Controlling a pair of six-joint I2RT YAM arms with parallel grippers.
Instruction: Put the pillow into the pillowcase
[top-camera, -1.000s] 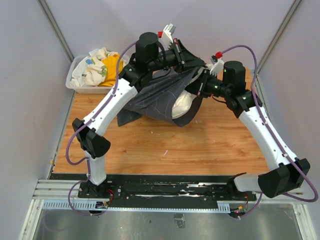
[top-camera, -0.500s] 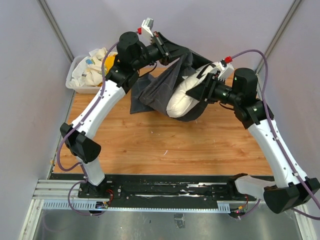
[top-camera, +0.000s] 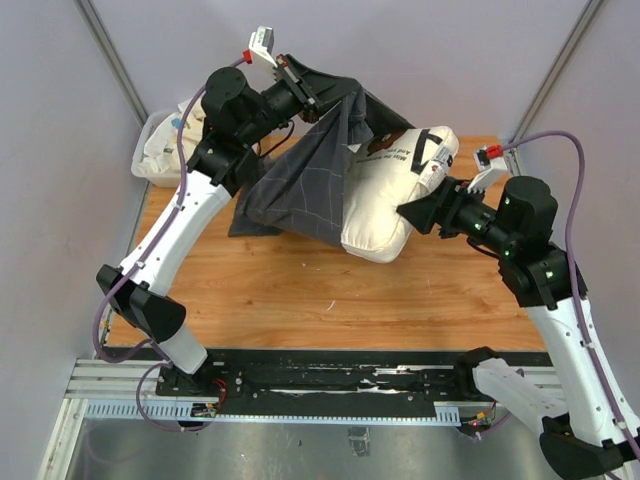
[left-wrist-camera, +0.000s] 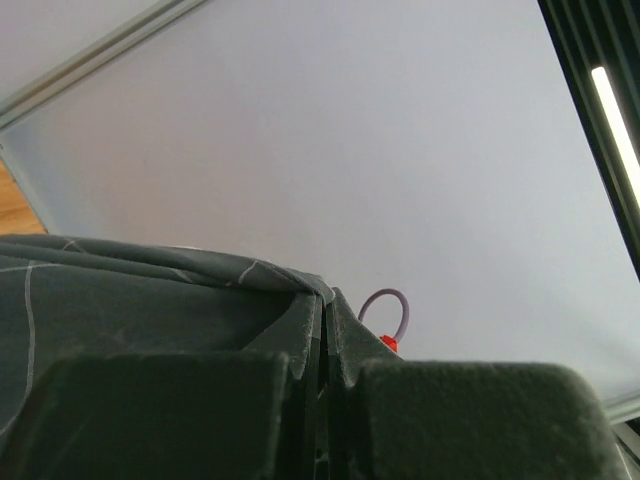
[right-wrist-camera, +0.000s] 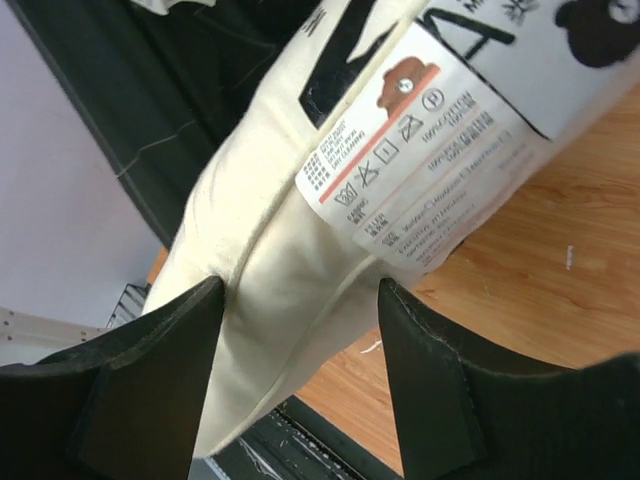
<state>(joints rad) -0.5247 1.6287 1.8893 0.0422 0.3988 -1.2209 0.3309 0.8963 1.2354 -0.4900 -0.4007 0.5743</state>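
Pinching the pillowcase (top-camera: 300, 190) by its rim, the left hand (left-wrist-camera: 325, 340) was fully closed and held high, so the sack hung open below it. The right hand (right-wrist-camera: 300, 288) stood open astride the seam of the pillow (top-camera: 385, 205). The pillow sat partly inside the sack, probably ready to be pushed deeper.

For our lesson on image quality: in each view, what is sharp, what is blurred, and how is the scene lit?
Top external: even, soft light, faint shadow under the pillow on the table. Left wrist: left gripper blurred and dark, pillowcase grid sharper, strip light bright. Right wrist: care label crisp, right gripper soft.
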